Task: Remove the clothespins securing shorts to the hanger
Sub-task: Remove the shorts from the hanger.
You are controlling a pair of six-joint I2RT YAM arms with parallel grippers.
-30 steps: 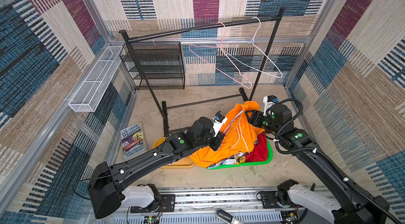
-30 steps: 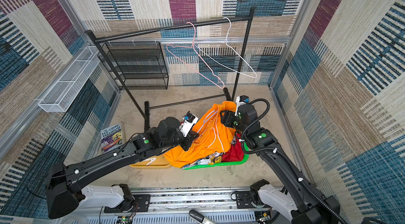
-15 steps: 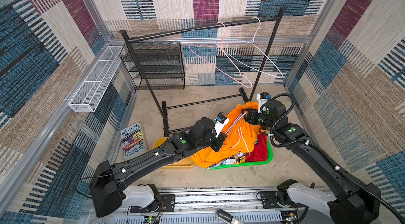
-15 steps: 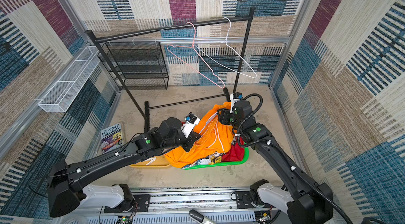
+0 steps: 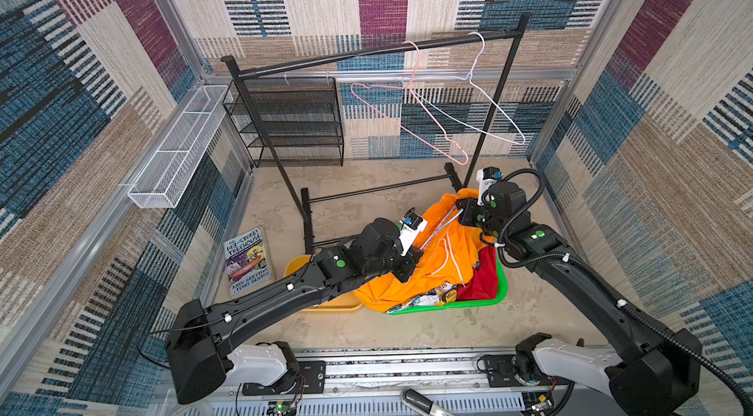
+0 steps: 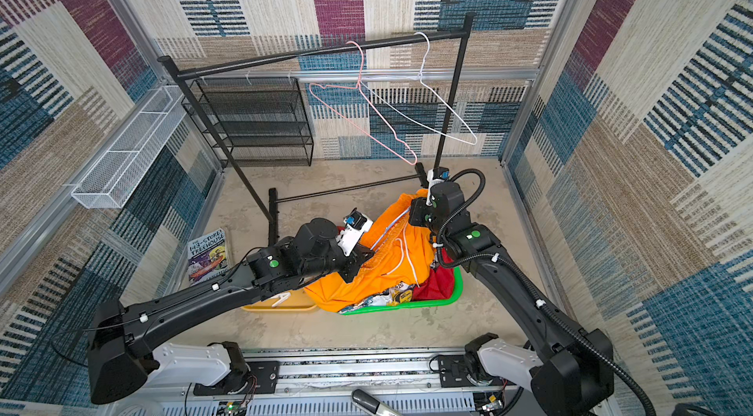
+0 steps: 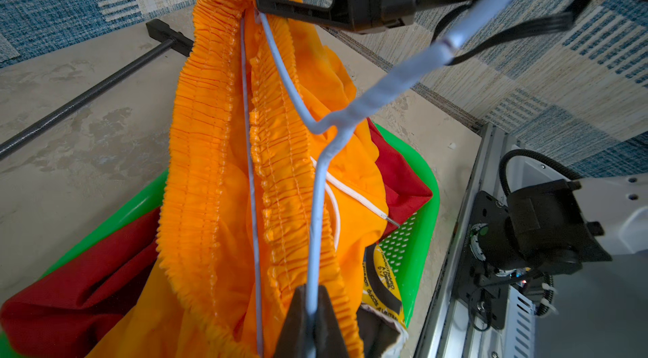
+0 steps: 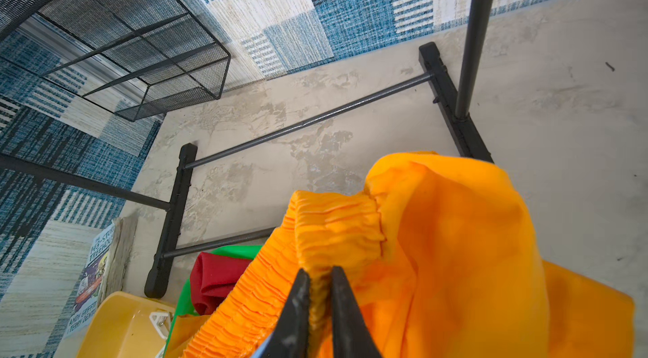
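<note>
Left pincer is clamped shut on the pale blue wire hanger, gripped on one sloped arm just past the bend under the neck. Orange shorts are carried on that hanger and lifted off the pile, with the ruffled waistband run along the wire between the two arms. The legs are draped down over the left side of the green basket, reaching the yellow tray. Right pincer is closed on a fold of the orange waistband at its raised far end, with fabric pinched between both fingers. Whether a clothespin is caught inside that fold cannot be told. A white drawstring is seen hanging loose down the front of the orange shorts. Red shorts and printed shorts are left lying in the basket underneath. The basket is set toward the right front of the counter, with the tray just beside it on the left. One white clothespin is seen lying in the tray, apart from the shorts. A book is laid flat near the counter's left edge. A black rack is stood along the back.
</note>
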